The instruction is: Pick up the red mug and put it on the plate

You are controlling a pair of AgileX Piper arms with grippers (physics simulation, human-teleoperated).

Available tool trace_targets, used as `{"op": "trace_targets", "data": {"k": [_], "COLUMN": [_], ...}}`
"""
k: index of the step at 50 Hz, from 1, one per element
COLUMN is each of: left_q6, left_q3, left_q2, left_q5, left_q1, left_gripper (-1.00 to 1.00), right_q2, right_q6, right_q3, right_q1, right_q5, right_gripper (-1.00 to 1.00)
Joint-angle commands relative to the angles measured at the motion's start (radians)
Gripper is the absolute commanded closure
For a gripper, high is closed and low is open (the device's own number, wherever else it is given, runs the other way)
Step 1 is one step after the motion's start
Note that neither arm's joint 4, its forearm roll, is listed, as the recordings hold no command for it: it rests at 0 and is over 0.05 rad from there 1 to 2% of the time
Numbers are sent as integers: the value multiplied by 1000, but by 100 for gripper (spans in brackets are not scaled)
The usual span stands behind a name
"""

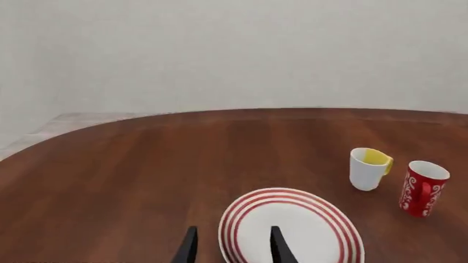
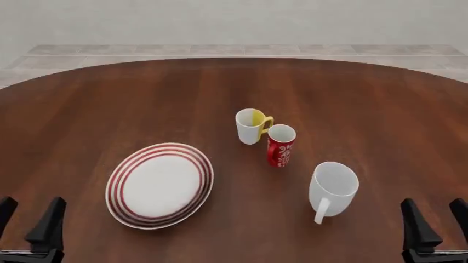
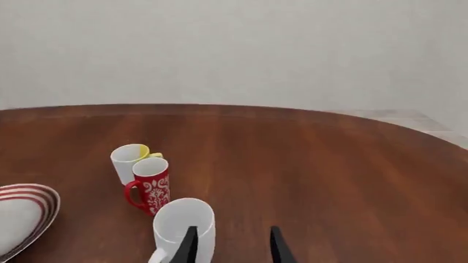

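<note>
You are starting with both arms parked at the near edge of the round wooden table (image 2: 87, 93): the left gripper (image 2: 29, 222) is sitting at the near left and the right gripper (image 2: 433, 222) at the near right, each with its jaws spread and holding nothing. The red mug (image 2: 281, 144) is standing upright near the middle of the table, just beside the white-and-yellow mug (image 2: 251, 126) on its far left and with the large plain white mug (image 2: 332, 189) a little nearer and to its right. The plate (image 2: 117, 181) is lying well to the left of it, close in front of your left gripper. The right arm is probably the better choice, but its straight line is running over the large white mug, so come in high and descend from above. Keep your fingers off the yellow-lined neighbour. The mug is looking glossy, tall and narrow, with a white floral pattern and a red handle on its near-left side; grip across the body, squarely, since glazed walls may slip. The plate is wide, shallow, and ringed in red.
</note>
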Motion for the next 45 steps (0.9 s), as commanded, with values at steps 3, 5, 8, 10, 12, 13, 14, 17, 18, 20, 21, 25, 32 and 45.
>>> {"op": "trace_targets", "data": {"k": [3, 5, 8, 10, 12, 13, 14, 17, 18, 20, 21, 25, 32, 45], "left_q6": [-7, -10, -6, -8, -7, -3, -4, 0, 2, 4, 8, 29, 48, 57], "left_q3": [22, 22, 23, 18, -23, 21, -20, 23, -6, 22, 22, -36, -130, -312], "left_q2": [3, 0, -17, 6, 29, -8, 13, -22, -2, -20, -21, -4, 68, 256], "left_q5": [-21, -15, -2, -16, 1, -7, 11, 0, 6, -6, -10, 12, 18, 14], "left_q1": [16, 21, 19, 20, 23, 22, 24, 26, 26, 27, 25, 20, -14, -91], "left_gripper": [-100, -100, -100, -100, -100, -100, -100, -100, -100, -100, -100, -100, -100, -100], "right_q2": [-26, -28, -31, -32, -33, -34, -34, -36, -36, -36, -35, -35, -26, -31], "right_q6": [9, 6, 8, 9, 8, 7, 7, 7, 6, 5, 5, 4, 7, 14], "right_q3": [-10, -16, -23, -27, -28, -29, -29, -33, -33, -34, -34, -36, -35, -34], "right_q1": [2, 2, -1, -1, -1, -1, -1, -1, -1, -1, -1, -2, -2, -8], "right_q5": [26, 34, 43, 49, 52, 53, 54, 58, 59, 60, 60, 63, 55, 61], "right_gripper": [-100, -100, -100, -100, -100, -100, -100, -100, -100, -100, -100, -100, -100, -100]}}
